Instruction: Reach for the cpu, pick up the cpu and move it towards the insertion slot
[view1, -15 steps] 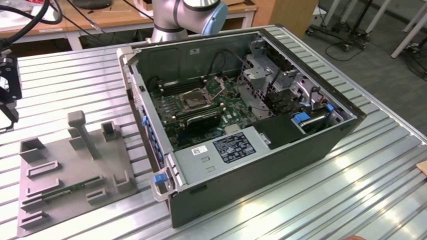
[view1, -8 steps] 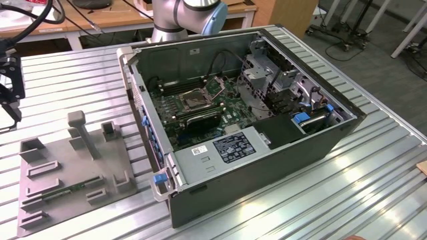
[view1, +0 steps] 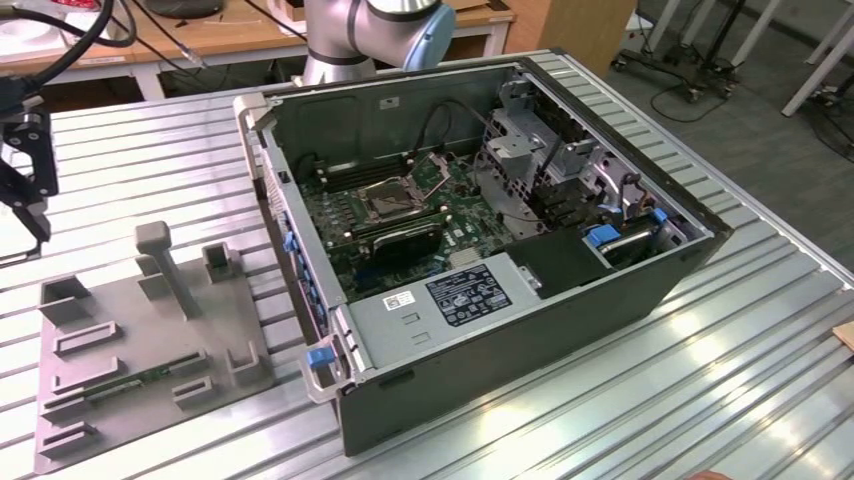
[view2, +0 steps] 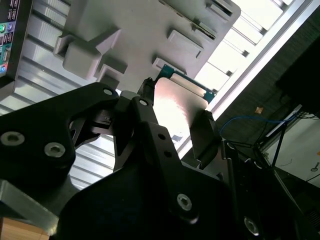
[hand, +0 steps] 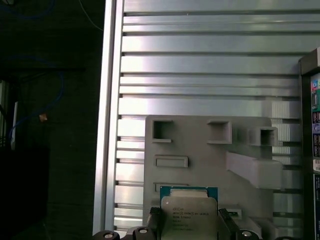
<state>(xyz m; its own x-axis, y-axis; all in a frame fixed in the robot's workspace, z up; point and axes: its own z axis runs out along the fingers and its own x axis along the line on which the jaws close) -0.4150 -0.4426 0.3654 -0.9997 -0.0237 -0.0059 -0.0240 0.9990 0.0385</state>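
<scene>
First wrist view: the cpu (hand: 189, 216) is pinched by the gripper (hand: 189, 226) over the grey tray (hand: 200, 150). Exterior view: the insertion slot (view1: 391, 200) is seen at two o'clock from that tray.

Open computer case (view1: 534, 330) mid-frame on ribbed tabletop (view1: 747, 400); insertion slot (view1: 387, 200) inside; grey tray (view1: 127, 335) lower left.

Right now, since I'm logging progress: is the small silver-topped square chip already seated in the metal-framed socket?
No, the small silver-topped square chip sits clamped in the gripper over the grey moulded tray.
</scene>
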